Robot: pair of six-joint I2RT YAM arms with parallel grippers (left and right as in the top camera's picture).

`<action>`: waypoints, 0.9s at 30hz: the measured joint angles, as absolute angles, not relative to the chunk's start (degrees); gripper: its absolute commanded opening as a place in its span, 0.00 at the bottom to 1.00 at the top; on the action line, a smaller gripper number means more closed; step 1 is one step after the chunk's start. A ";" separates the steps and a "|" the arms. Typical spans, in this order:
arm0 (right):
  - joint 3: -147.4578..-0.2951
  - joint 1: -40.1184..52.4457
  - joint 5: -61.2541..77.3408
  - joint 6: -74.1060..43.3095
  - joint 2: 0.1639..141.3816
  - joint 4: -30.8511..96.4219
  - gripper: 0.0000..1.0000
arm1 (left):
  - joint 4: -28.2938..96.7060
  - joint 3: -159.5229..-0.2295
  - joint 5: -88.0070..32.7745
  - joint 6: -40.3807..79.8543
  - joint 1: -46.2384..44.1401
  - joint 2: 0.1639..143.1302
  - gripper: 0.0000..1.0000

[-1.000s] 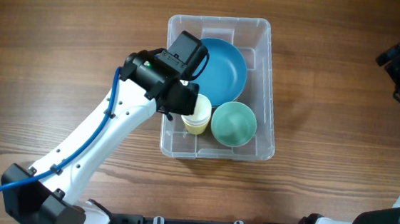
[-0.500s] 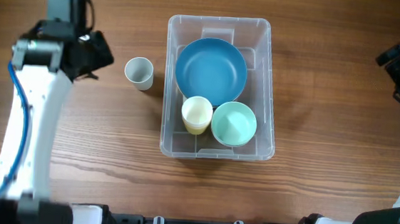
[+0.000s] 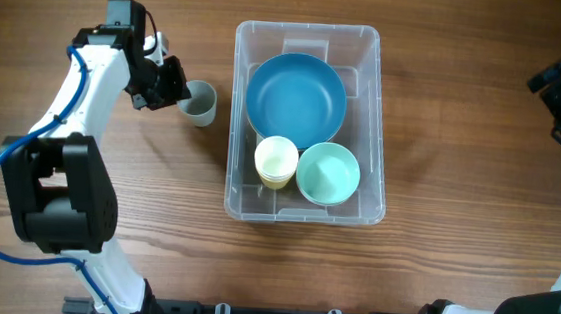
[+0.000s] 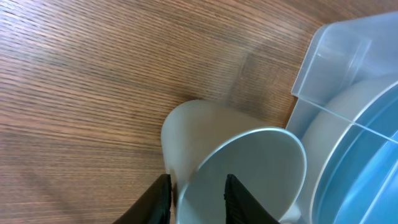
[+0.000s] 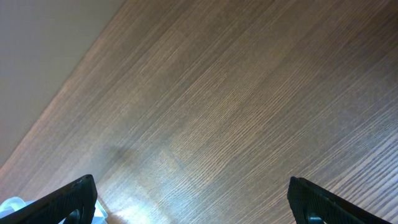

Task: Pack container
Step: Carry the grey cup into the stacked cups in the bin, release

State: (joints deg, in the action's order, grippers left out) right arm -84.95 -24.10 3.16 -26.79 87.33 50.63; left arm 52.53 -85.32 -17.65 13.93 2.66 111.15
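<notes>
Your container sits at the centre of the wooden surface, long axis running 12 to 6 o'clock. Inside it a blue bowl fills the 12 o'clock end, with a cream cup at 7 o'clock and a green bowl at 5 o'clock, the two touching each other. A grey cup stands on the surface just beside the container's 9 o'clock wall, towards the 10 o'clock corner. Your left hand is at that cup from its 9 o'clock side. In the wrist view one finger is outside the wall and the other is over the mouth, so the jaws straddle the rim with space left between them, not pinched. Your right hand is well apart at the surface's 2 o'clock edge, jaws spread wide over bare wood and holding nothing.
</notes>
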 measured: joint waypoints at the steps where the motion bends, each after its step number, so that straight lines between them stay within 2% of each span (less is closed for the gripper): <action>1: -84.95 -24.10 3.16 -26.79 87.33 50.61 1.00 | 52.77 -85.32 -17.52 13.96 2.46 111.24 0.04; 12: -84.95 -24.10 3.16 -26.79 87.33 50.61 1.00 | 56.86 -85.32 -15.31 13.13 2.04 110.02 0.04; 19: -84.95 -24.10 3.16 -26.79 87.33 50.61 1.00 | 61.89 -85.34 -13.76 13.13 1.54 94.78 0.04; 22: -84.95 -24.10 3.14 -26.79 87.33 50.61 1.00 | 64.82 -85.34 -13.34 13.13 -1.28 87.57 0.04; 27: -84.95 -24.10 3.16 -26.79 87.33 50.63 1.00 | 68.05 -85.45 -10.61 13.08 -13.91 79.09 0.04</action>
State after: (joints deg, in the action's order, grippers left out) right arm -84.95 -24.10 3.16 -26.79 87.33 50.63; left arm 68.05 -85.45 -10.61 13.08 -13.91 79.09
